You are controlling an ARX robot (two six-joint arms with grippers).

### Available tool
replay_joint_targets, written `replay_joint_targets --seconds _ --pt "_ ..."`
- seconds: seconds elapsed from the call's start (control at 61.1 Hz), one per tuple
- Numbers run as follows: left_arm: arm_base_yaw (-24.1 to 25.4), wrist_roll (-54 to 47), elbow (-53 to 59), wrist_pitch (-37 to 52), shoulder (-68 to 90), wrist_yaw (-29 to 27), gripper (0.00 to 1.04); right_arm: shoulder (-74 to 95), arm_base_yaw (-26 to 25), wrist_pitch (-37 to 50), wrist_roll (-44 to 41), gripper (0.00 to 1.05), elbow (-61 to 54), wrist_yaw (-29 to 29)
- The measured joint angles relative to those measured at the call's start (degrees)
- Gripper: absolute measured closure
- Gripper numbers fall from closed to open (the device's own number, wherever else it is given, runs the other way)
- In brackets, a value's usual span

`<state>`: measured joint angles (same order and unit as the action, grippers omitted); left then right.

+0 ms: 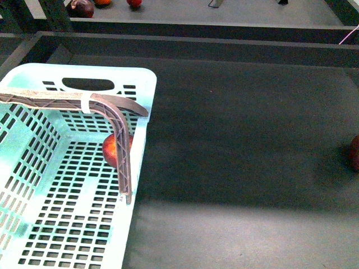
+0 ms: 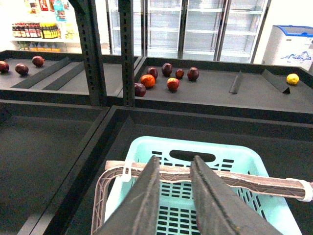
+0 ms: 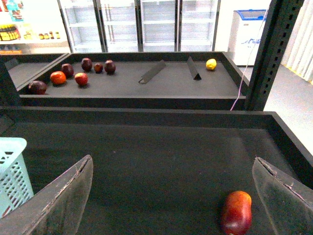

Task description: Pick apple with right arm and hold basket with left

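Right tool [image 3: 171, 196] spread wide near apple [image 3: 236, 212]; left tool [image 2: 176, 196] narrowly parted above basket [image 2: 244, 161].

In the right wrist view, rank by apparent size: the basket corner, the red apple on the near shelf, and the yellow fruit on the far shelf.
1. Basket, only a corner in frame.
2. Apple, enlarged by nearness to the camera.
3. Yellow fruit, far away, so its real size against the apple is unsure.

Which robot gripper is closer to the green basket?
Left. The left gripper is above the basket. The right gripper hangs over bare tray beside it, open near a red apple.
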<state>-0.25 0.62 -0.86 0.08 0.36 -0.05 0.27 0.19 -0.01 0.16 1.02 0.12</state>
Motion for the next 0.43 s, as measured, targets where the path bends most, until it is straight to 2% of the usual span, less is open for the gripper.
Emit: replay_joint_targets --seconds 0.328,0.377,0.426 --pt "0.0 0.0 0.0 0.0 0.0 0.0 0.12 0.0 0.0 0.0 0.0 0.09 0.0 0.0" --pt "0.0 0.0 0.0 0.0 0.0 -0.02 0.06 0.0 0.0 0.0 0.0 0.09 0.0 0.0" --pt "0.0 -0.09 0.0 0.0 0.0 0.0 0.07 0.0 0.0 0.0 0.0 0.09 0.0 0.0"
